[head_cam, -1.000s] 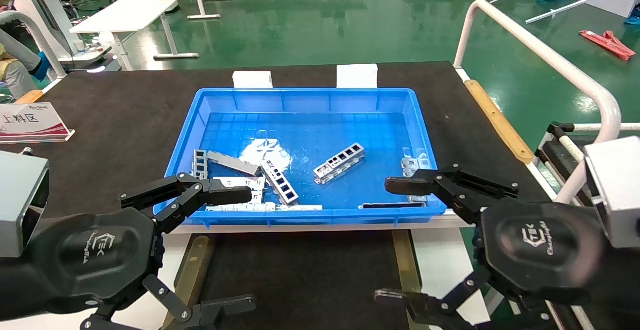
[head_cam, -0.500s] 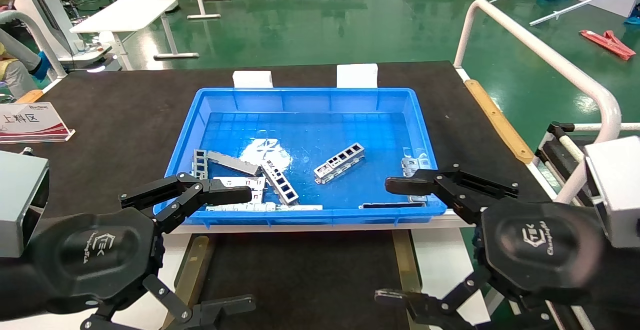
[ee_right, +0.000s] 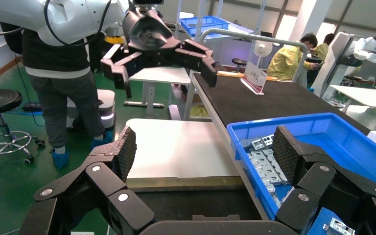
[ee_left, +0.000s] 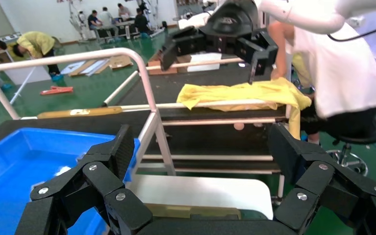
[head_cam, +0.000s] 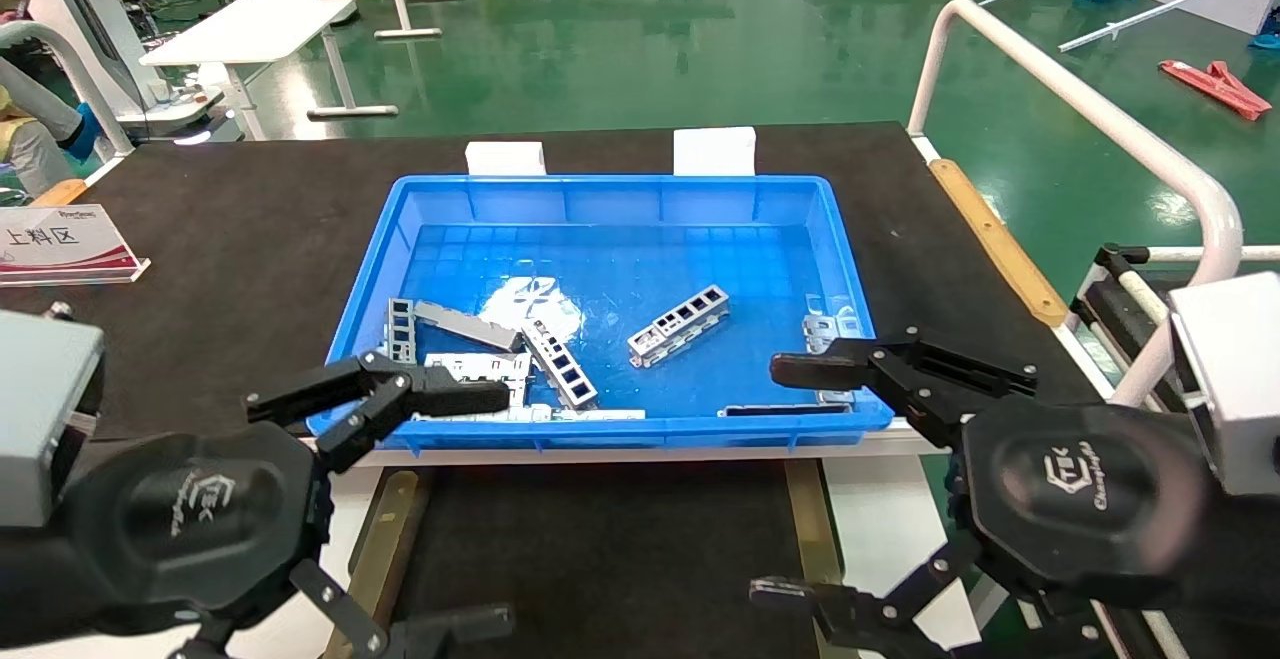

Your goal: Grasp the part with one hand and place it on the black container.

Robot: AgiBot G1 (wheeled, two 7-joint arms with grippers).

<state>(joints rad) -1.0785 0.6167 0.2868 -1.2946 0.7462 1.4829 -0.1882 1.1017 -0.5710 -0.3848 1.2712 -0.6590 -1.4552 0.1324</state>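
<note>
A silver ladder-like part (head_cam: 678, 325) lies alone in the middle of the blue bin (head_cam: 610, 197). A second part (head_cam: 560, 364) and a third part (head_cam: 401, 327) lie among flat plates at the bin's near left. The black container (head_cam: 600, 539), edged by brassy strips, lies in front of the bin and is bare; it also shows in the right wrist view (ee_right: 196, 205). My left gripper (head_cam: 485, 511) is open and empty over the container's left edge. My right gripper (head_cam: 782, 481) is open and empty over its right edge. Both stay outside the bin.
Flat silver plates (head_cam: 470, 367) and a thin dark strip (head_cam: 785, 408) lie along the bin's near wall. A white rail (head_cam: 1090, 109) runs along the right. A sign (head_cam: 60, 244) stands at the left. The bin's near rim (ee_right: 254, 156) is close to my right fingers.
My left gripper has dropped slightly and drawn a little toward me. The right gripper and the parts in the bin have not moved.
</note>
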